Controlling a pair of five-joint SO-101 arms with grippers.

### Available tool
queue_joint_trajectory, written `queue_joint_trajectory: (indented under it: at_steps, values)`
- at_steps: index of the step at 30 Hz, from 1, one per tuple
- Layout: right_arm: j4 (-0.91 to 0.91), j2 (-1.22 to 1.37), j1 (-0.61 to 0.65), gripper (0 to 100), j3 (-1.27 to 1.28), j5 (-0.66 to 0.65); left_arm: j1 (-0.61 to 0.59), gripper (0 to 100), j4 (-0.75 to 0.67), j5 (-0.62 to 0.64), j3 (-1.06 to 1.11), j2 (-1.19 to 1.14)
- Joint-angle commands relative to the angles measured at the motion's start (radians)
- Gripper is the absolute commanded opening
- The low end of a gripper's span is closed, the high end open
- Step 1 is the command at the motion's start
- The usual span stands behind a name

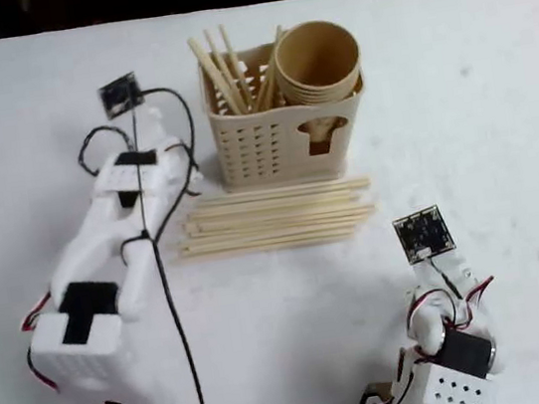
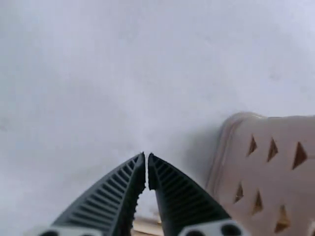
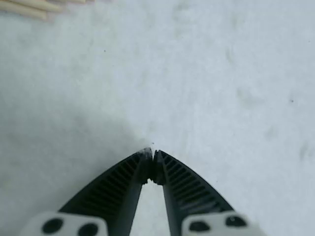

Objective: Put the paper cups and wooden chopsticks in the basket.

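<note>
The wall of the basket hides the lower lengths of the upright wooden chopsticks and most of the nested paper cups, so the number of cups cannot be told. The loose chopsticks at the basket's six o'clock overlap too closely to count. Their nine o'clock ends run up to the left arm, and whether they touch it is unclear. That arm and the right arm are cut off at the table's six o'clock edge.

In the left wrist view the basket is cropped, and the fingers of the left gripper cover most of a pale wooden strip. In the right wrist view a few chopstick ends are blurred and cropped.
</note>
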State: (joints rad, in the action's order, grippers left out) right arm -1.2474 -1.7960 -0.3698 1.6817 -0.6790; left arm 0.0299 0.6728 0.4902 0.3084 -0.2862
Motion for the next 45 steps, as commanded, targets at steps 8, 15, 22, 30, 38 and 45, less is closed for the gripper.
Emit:
queue_joint_trajectory:
  at_steps: [8,15,22,30,38,45]
  values:
    - [0.008,-0.005,-0.007,1.8,0.008,-0.006,0.082,3,0.058,0.014,-0.064,-0.07]
    - [0.008,-0.005,-0.007,1.8,0.008,-0.006,0.116,3,0.302,-0.063,-0.069,-0.067]
    - [0.008,-0.005,-0.007,1.8,0.008,-0.006,0.122,2,0.473,-0.175,-0.064,-0.067]
    - [0.008,-0.005,-0.007,1.8,0.008,-0.006,0.091,2,0.497,-0.242,-0.035,-0.048]
    - [0.008,-0.005,-0.007,1.8,0.008,-0.006,0.084,2,0.247,-0.393,0.379,0.394]
    - [0.008,-0.005,-0.005,1.8,0.008,-0.006,0.087,2,0.307,-0.595,0.493,0.892]
